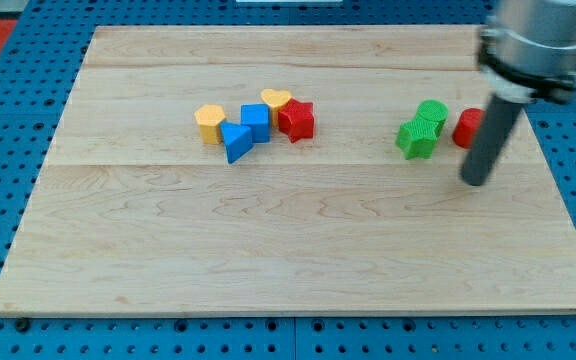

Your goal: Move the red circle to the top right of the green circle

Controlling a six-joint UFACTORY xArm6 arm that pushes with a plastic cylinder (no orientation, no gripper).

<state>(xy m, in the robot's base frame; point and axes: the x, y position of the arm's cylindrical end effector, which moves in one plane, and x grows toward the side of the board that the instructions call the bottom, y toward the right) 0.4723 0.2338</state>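
Board: pale wooden table top on a blue pegboard surround.

Tool: dark rod; my tip rests on the wood toward the view's right. No jaws exist on this rig, so nothing opens, closes or clamps; the rod only pushes.

Task item: red circle, partly hidden behind the rod, lying at about 12 o'clock from my tip, a shade toward 11, and near it. Whether the rod shaft touches it cannot be told.

Reference item: green circle, at about 10 o'clock from the red circle and close beside it. A green star sits touching the green circle at its 7 o'clock.

Key relation: the red circle lies at roughly 4 o'clock of the green circle; the goal spot is at its 1 to 2 o'clock. My judgement is that a push toward 12 o'clock from below the red circle would serve, and my tip is already on that side.

Other stock, well apart at 9 o'clock: yellow hexagon, blue triangle, blue cube, yellow heart, red star, clustered.

Markings: no brands, labels or readable writing.
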